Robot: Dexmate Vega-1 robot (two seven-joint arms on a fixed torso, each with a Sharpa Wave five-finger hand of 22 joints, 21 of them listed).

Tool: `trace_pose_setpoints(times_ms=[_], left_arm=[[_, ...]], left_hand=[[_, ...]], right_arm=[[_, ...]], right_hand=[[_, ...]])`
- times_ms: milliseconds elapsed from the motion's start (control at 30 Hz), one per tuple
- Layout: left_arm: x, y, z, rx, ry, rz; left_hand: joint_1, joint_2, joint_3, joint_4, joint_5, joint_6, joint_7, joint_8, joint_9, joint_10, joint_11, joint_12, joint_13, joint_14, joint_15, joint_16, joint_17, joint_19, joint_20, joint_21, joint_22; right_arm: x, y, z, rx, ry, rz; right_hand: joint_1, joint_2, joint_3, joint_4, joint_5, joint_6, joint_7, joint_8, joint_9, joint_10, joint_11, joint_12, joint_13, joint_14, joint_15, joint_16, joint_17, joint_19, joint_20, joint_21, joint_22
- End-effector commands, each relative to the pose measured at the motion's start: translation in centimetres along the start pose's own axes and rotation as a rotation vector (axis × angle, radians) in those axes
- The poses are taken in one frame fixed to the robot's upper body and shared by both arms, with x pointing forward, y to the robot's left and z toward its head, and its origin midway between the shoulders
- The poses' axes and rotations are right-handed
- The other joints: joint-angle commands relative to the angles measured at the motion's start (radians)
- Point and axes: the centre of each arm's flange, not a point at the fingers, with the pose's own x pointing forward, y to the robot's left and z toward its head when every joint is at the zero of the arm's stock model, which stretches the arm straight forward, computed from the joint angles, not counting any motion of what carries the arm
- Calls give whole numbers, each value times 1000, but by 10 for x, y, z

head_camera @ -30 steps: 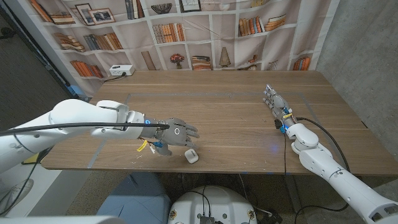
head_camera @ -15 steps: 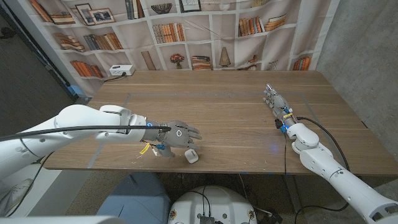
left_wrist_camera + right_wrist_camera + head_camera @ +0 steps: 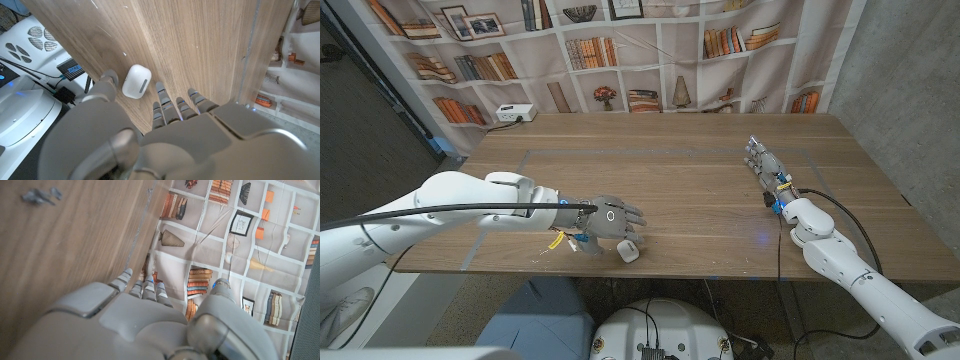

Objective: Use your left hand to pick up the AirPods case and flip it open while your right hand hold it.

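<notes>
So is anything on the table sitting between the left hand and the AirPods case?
Nothing visible. The left hand hovers right beside the AirPods case near the table's front edge, and the left wrist view shows only bare wood between its fingers and the case.

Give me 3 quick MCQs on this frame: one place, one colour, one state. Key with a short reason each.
1. Where is the AirPods case?
A. near the table's front edge, by the left hand
B. at the table's far edge
C. beside the right hand

2. What colour is the case?
A. black
B. white
C. red

3. What is the case's state?
A. lid open
B. held up in the air
C. lying on the table, lid closed

Key: A, the head view shows it just in front of the left hand; B, white in both views; C, the left wrist view shows it lying closed on the wood.
</notes>
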Motion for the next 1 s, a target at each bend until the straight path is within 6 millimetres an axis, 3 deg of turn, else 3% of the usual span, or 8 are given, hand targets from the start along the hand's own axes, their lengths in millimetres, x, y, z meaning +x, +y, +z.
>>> trace_pose_setpoints(times_ms=[33,1000], left_arm=[[6,0,1,-4,-10,-2],[21,2,3,-20,-35,2]], left_hand=[[7,10,3,2,-3,10,-2,6,0,12,-1,7,-1,9,-6,9,2,4,6,3,2],[8,16,-2,4,-4,29,0,9,0,29,0,12,-5,10,-7,8,2,4,11,3,2]], right_arm=[[0,-4,-1,3,1,-4],[3,-7,0,7,-5,-3]], right_hand=[[11,-1,5,0,-3,1,-5,6,2,6,2,-2,4,-25,-2,2,2,-9,4,7,6],[11,-1,6,0,-3,0,-6,6,3,7,0,-3,4,-26,-3,2,2,-10,5,6,6]])
